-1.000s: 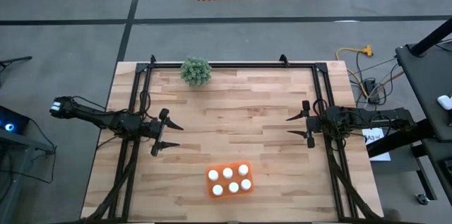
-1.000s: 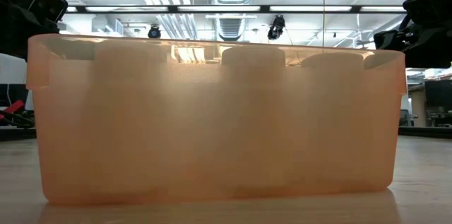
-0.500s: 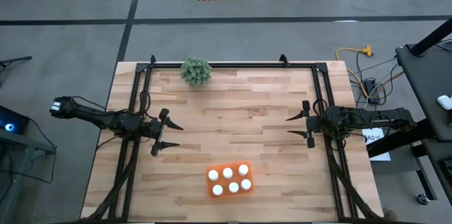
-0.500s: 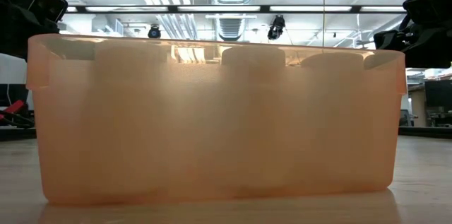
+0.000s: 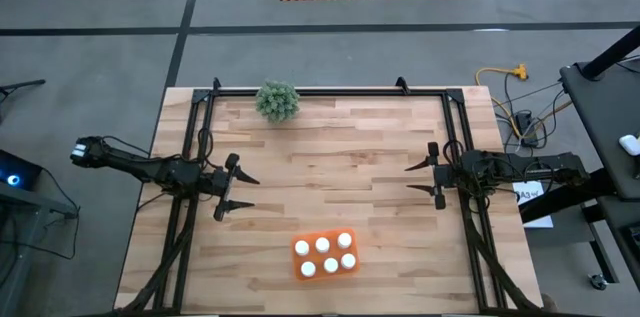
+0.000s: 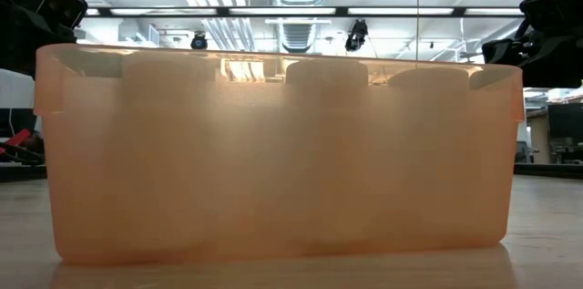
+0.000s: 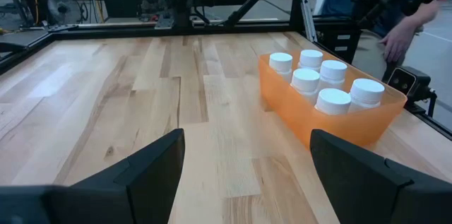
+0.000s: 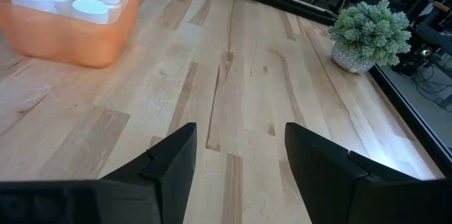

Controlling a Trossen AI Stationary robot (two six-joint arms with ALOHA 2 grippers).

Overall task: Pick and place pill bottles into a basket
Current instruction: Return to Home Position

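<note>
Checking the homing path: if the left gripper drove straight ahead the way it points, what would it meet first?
Bare table ahead of the left gripper; the basket sits off its line. Farther across, probably the right gripper, facing it.

6 pill bottles (image 5: 323,244) stand in the basket (image 7: 304,114), plant (image 5: 277,100) behind.

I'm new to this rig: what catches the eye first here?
The bright-orange basket toward the front of the table, with six pill bottles standing in it. The left pincer and right pincer hang open and empty at either side; a green plant sits at the far edge.
</note>
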